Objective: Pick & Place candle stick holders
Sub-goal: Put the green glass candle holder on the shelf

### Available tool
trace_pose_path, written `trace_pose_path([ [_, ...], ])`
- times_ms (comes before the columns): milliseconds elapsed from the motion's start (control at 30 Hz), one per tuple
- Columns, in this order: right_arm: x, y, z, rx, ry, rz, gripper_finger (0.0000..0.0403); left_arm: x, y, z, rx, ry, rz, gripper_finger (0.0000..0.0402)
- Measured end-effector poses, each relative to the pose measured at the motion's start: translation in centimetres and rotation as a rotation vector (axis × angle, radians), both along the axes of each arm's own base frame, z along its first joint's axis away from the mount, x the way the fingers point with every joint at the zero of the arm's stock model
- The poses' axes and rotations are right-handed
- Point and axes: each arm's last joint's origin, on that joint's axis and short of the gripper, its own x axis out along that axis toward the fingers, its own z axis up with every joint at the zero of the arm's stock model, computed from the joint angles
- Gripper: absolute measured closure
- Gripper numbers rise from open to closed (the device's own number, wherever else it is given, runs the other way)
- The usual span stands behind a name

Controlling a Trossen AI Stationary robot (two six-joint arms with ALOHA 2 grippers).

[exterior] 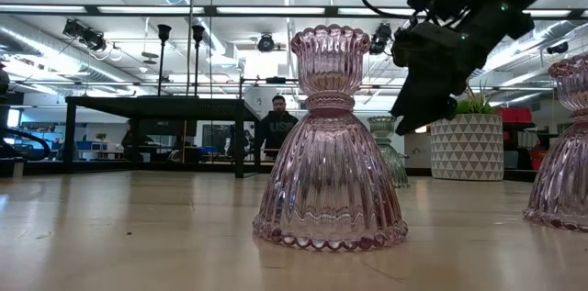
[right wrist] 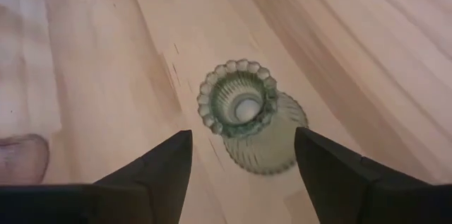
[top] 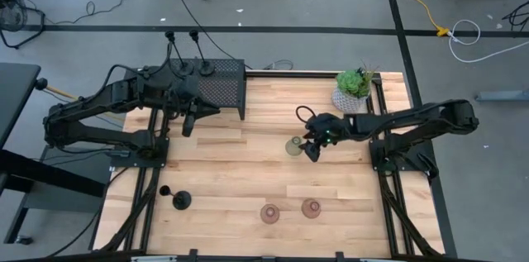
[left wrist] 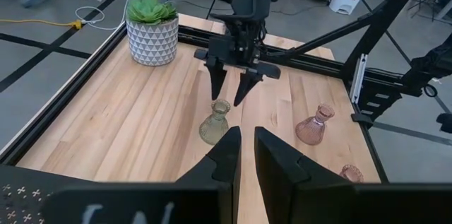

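Note:
The pale green glass candle stick holder (top: pixel 293 146) stands upright on its base at mid-table. My right gripper (right wrist: pixel 242 136) hangs open just above it, slanting down, both fingertips still short of its scalloped rim (right wrist: pixel 236 97). Two pinkish glass holders (top: pixel 270 212) (top: pixel 312 207) stand near the front edge. One black holder (top: pixel 181 201) stands at front left. Two more black holders (exterior: pixel 163 29) (exterior: pixel 197 32) stand on the black mesh box (top: pixel 221 85). My left gripper (top: pixel 188 123) waits shut and empty beside that box.
A green plant in a white patterned pot (top: pixel 354 90) stands at the table's far right corner, close behind my right arm. Bare wood lies between the green holder and the pinkish pair. A person (exterior: pixel 277 126) sits in the room beyond the table.

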Motion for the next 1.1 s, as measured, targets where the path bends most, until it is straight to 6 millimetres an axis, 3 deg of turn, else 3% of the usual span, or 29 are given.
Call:
trace_pose_path([
  [533,0.1,0.1,-0.7,-0.029,-0.11,-0.021,0.0142,0.0,0.1,0.0,0.006,0.002,0.017,0.0356],
  [1100,2.4,0.5,-3.2,-0.052,-0.149,-0.039,0.0142,0.0,0.1,0.0,0.006,0.002,0.017,0.0356],
])
